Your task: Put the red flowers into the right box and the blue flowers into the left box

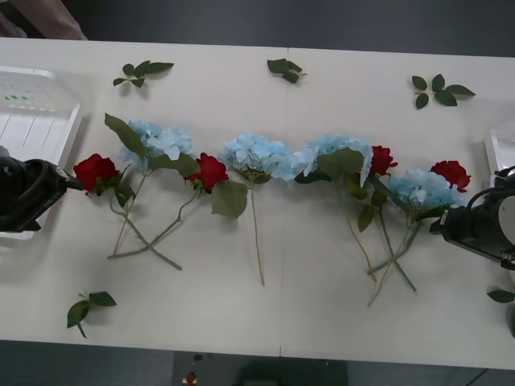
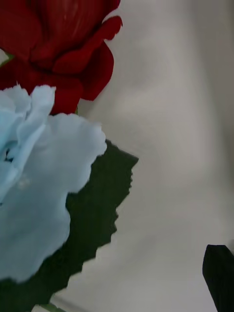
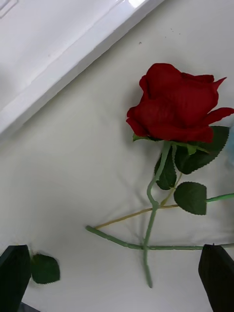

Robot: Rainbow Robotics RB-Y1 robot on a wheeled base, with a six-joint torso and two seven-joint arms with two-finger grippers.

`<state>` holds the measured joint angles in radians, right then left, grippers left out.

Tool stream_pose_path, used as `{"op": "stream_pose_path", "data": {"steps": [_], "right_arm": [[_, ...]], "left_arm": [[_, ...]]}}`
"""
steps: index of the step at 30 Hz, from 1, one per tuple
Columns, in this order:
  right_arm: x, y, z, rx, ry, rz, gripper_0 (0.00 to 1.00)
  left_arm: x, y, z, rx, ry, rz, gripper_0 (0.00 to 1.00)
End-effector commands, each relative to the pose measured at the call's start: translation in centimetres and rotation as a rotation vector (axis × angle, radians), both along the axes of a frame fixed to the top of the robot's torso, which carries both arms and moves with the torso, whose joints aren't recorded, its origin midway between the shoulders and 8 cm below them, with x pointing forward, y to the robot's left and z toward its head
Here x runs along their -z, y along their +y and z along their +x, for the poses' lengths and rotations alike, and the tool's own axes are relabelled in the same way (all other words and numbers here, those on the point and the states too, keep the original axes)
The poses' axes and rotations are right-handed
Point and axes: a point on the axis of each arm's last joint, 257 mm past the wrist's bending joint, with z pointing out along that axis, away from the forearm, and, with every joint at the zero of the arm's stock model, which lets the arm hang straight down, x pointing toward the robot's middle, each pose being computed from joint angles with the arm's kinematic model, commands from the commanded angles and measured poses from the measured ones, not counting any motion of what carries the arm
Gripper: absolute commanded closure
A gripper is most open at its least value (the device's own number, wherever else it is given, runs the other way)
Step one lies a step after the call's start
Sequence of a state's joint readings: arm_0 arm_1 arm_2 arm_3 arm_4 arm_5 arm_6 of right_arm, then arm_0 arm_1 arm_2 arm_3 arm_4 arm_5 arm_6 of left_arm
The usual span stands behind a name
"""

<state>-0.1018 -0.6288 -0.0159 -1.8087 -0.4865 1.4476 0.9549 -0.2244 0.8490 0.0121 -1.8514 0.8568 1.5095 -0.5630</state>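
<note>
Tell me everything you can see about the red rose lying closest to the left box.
The leftmost red rose is artificial, with a compact dark-red, fabric-like head, a thin green stem with side shoots, and a few serrated green leaves. It lies flat on the white table, head toward the left box but not touching it. Its stem crosses other stems. The left end effector hovers open over it.

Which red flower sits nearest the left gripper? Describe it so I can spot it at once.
Start at the shallow white plastic tray at the table's left end; the left gripper hovers just beside its edge. Right at the fingertips lies a dark-red artificial rose on a thin green stem, first in the flower row. Unlike the other three roses, it lies clear of the pale-blue flower heads.
</note>
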Motion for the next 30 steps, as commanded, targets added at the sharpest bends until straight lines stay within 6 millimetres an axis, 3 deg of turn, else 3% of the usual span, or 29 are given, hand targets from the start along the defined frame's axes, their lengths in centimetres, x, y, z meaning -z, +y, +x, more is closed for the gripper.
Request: {"op": "stream_pose_path", "data": {"steps": [1, 13, 18, 30], "right_arm": [[-0.5, 0.1, 1.7, 0.036, -0.037, 0.011, 0.00], [-0.4, 1.6, 5.1, 0.052, -0.092, 0.028, 0.00], [-0.3, 2.0, 5.4, 0.057, -0.099, 0.024, 0.00], [1.4, 1.8, 5.6, 0.064, -0.095, 0.039, 0.00]], "left_arm": [[-0.9, -0.7, 2.4, 0.039, -0.049, 0.024, 0.00], [1.5, -1.7, 6.4, 0.084, -0.071, 0.082, 0.00], [3.0, -1.8, 7.4, 0.113, -0.066, 0.136, 0.00], [5.7, -2.6, 7.6, 0.186, -0.027, 0.234, 0.00]]}}
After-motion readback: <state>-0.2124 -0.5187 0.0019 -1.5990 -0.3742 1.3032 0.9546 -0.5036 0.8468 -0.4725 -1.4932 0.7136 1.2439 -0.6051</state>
